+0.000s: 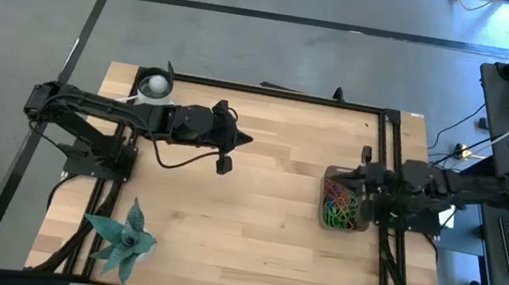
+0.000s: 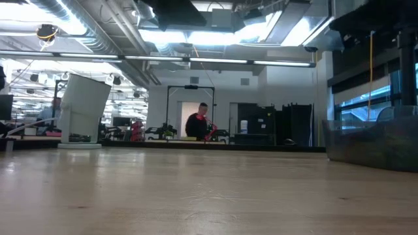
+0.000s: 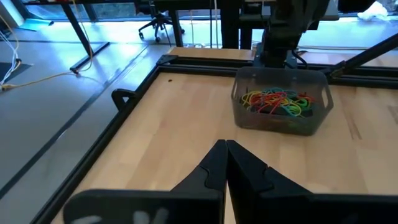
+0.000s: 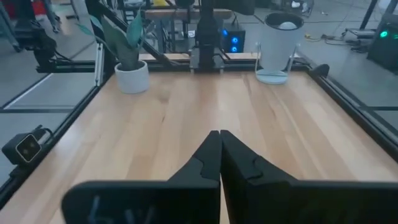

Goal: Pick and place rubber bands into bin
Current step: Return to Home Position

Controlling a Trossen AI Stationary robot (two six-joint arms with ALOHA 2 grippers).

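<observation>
Desk (image 1: pixel 252 223) shows no loose rubber bands (image 1: pixel 339 208); all visible ones lie piled in the bin (image 1: pixel 323 195) at its right edge, so sorting looks finished. Right gripper (image 4: pixel 220 134) beside bin, left gripper (image 3: pixel 225 144) over the middle of the desk; both fingers pressed together, empty.

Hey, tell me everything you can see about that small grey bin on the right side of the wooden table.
The small dark grey rectangular bin looks like see-through plastic, with rounded corners, a flared rim and walls that let its load show through. It stands upright and level on the wooden table, close to the right edge. A tangle of red, green, yellow, orange and blue rubber bands covers its floor. The right arm reaches up to it from the side; whether they touch cannot be told.
</observation>
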